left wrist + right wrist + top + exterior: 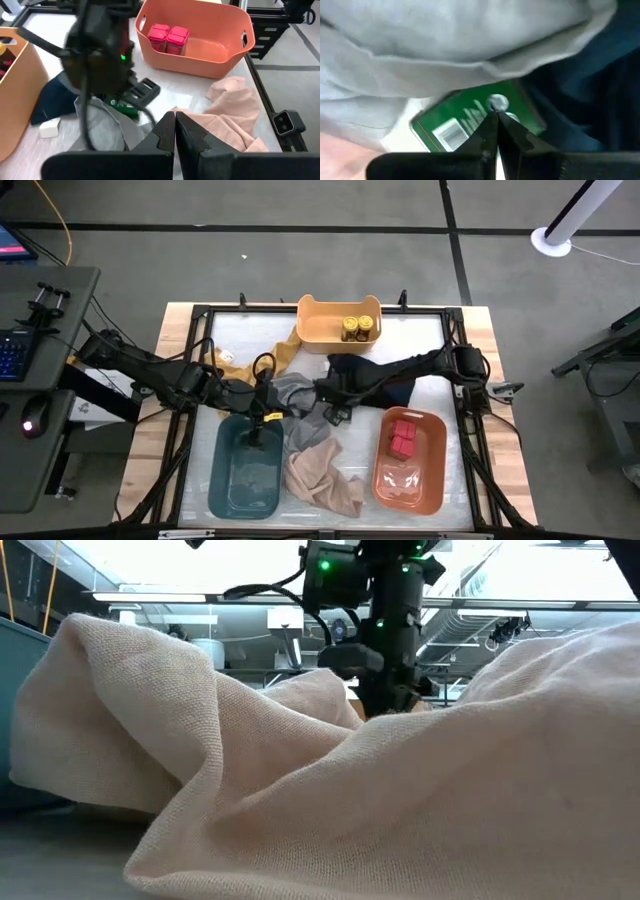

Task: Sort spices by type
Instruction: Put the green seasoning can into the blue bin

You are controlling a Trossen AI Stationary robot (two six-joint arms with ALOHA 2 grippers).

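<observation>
A flat green tin lies on the table, half under a grey cloth; the left wrist view shows the green tin too. My right gripper is shut, its tips right over the tin's lid, at mid-table. My left gripper is shut on nothing and hovers over the grey cloth. Red tins stand in the orange bin. Yellow-lidded jars stand in the yellow bin. No dark grey tin shows. My right gripper comes at the green tin's lid from above with shut fingers. I cannot tell whether the tips touch the lid. The tin lies flat on the table, one end under the grey cloth.
The teal bin sits near left. A beige cloth lies between the teal and orange bins and fills the low view. A dark blue cloth lies under the right arm, and a mustard cloth lies by the yellow bin.
</observation>
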